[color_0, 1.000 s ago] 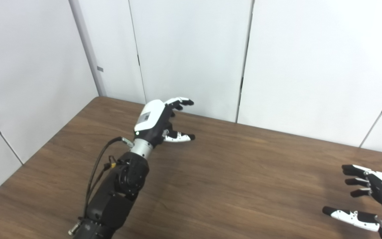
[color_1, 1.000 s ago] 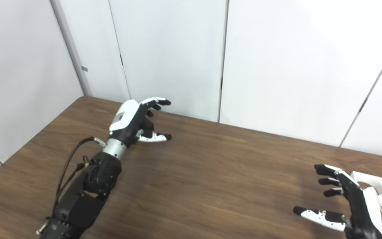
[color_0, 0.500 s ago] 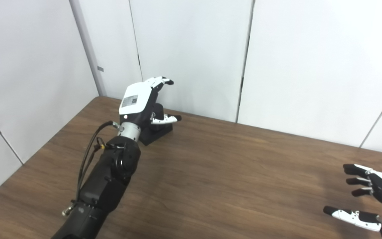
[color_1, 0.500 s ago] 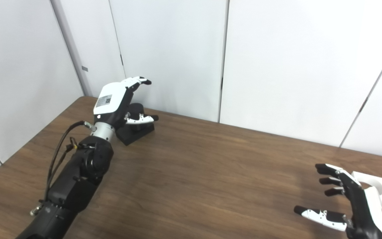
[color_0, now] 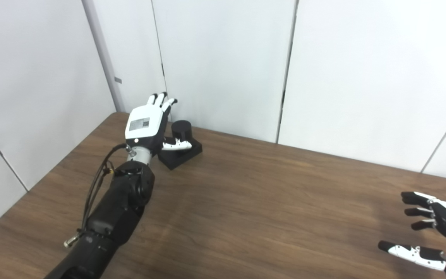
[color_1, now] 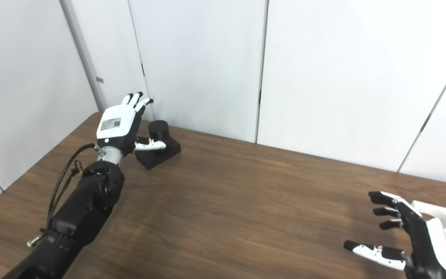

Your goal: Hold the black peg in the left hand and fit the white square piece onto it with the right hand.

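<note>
The step in hand is the reach for the black peg, which stands upright on its square black base at the far left corner of the desk; the left hand hovers just beside it with fingers spread and empty, thumb lying across the base. Next, I judge, that hand must close around the peg. The right hand waits open, well apart from the peg, the white square piece just behind it.
</note>
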Controlling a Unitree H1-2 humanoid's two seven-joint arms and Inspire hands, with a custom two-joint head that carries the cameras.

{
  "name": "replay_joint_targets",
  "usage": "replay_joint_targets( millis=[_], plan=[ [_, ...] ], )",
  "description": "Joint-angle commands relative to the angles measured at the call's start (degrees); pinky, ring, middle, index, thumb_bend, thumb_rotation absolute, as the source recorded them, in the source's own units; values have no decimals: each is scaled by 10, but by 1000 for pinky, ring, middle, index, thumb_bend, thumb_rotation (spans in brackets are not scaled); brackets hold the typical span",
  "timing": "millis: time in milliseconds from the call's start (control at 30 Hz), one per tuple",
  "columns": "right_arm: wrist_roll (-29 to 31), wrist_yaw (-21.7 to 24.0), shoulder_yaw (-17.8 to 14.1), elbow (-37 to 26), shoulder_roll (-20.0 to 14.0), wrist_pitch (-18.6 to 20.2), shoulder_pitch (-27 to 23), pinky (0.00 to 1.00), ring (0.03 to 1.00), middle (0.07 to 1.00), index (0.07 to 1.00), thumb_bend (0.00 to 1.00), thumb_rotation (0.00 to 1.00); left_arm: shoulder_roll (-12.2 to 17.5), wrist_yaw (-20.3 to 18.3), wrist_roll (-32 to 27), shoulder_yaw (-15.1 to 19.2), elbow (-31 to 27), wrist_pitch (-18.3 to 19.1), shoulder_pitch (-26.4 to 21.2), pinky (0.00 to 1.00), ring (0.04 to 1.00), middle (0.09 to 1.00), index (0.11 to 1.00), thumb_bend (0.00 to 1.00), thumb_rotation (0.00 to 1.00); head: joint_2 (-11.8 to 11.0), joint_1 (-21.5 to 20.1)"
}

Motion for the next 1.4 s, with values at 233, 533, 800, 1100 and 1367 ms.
replay_joint_targets(
  millis=[233, 533, 800, 1100, 1367],
  plan=[
    [0, 0, -3, -27, -3, 5, -14, 531, 672, 736, 720, 651, 0, 36, -13, 18, -21, 29, 59, -48, 941, 1000, 1000, 877, 1000, 690, 2, -2],
    [0, 0, -2, -34, -3, 8, -13, 530, 668, 734, 719, 647, 0, 37, -43, 0, -26, 41, 82, -50, 966, 1000, 1000, 818, 1000, 722, 5, -4],
    [1, -2, -4, -36, -2, 7, -11, 523, 665, 729, 716, 643, 0, 38, -78, -9, -39, 39, 94, -54, 972, 1000, 1000, 766, 1000, 763, 10, -5],
    [2, 2, -4, -44, -3, 13, -10, 532, 672, 734, 718, 641, 0, 35, -102, -16, -55, 45, 91, -58, 983, 1000, 1000, 752, 1000, 738, 14, -8],
    [1, 4, -4, -55, -3, 27, -9, 533, 671, 733, 716, 638, 0, 29, -107, -23, -62, 56, 100, -58, 986, 1000, 1000, 761, 1000, 710, 17, -10]
  ],
)
